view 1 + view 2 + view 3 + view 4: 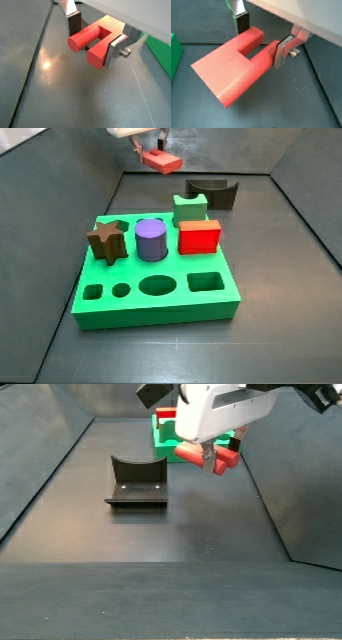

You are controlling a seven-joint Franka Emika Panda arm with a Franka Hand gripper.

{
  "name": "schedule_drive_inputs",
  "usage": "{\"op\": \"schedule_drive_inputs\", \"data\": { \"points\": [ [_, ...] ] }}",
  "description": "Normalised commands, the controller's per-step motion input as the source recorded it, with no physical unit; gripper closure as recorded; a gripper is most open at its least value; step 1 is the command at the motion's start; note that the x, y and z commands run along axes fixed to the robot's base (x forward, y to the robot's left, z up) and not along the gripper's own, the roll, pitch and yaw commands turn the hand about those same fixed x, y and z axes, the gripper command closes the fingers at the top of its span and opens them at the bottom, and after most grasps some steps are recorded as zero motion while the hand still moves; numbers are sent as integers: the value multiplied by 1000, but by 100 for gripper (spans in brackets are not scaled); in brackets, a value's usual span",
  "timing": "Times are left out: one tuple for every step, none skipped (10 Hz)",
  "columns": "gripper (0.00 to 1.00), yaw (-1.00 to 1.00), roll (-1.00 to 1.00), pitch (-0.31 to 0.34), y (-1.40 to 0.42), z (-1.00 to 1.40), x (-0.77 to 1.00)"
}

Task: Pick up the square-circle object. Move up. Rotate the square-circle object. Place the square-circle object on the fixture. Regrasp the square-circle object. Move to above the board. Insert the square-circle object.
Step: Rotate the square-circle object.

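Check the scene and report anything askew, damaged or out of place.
Nothing stands out. The gripper holds the square-circle object in the air, clear of the floor. The fixture stands upright and bare, and the shapes on the board stand straight in their places.

Layout for you, operator: the gripper (158,150) sits above the floor behind the board (156,291), with the square-circle object (163,161) between its fingers (75,24). The fixture (214,192) stands on the floor behind the board. In a side view, you find the fixture (136,481) left of the gripper (214,456).
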Motion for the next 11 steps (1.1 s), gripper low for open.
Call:
{"op": "schedule_drive_inputs", "data": {
  "points": [
    [100,-1000,-2,-1,14,-16,4],
    [100,-1000,-2,-1,15,-16,4],
    [100,-1000,-3,-1,15,-16,4],
    [100,-1000,-3,-1,15,-16,4],
    [100,-1000,-4,-1,15,-16,4],
    [100,-1000,-4,-1,15,-16,3],
    [100,-1000,-6,-2,15,-16,3],
    [100,-870,-7,-2,15,-16,3],
    [100,-708,-7,-2,15,-16,3],
    [100,-422,-7,-2,15,-16,3],
    [100,-280,-7,-2,15,-16,3]
  ]
}}
